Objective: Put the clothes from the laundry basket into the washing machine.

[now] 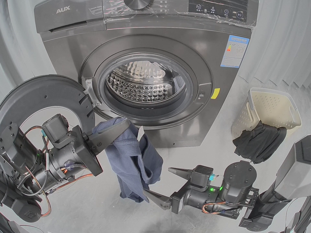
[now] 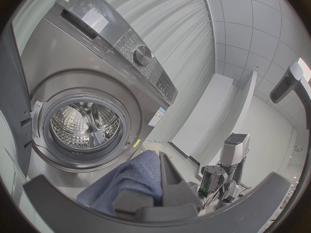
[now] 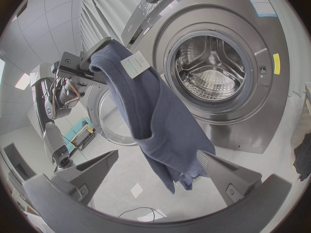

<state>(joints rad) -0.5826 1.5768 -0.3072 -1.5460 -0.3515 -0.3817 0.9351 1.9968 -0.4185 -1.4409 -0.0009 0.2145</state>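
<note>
The grey washing machine stands with its round door swung open to the left, and nothing shows in its drum. My left gripper is in front of the drum opening, below its rim, shut on a dark blue garment that hangs down from it. The left wrist view has the blue garment pinched in the left gripper. My right gripper is open at the garment's lower end. From the right wrist, the blue garment dangles between the open right gripper fingers.
A cream laundry basket leans at the machine's right side, with a black garment draped over its front rim. The floor in front of the machine is bare grey. Pale curtains hang behind and beside the machine.
</note>
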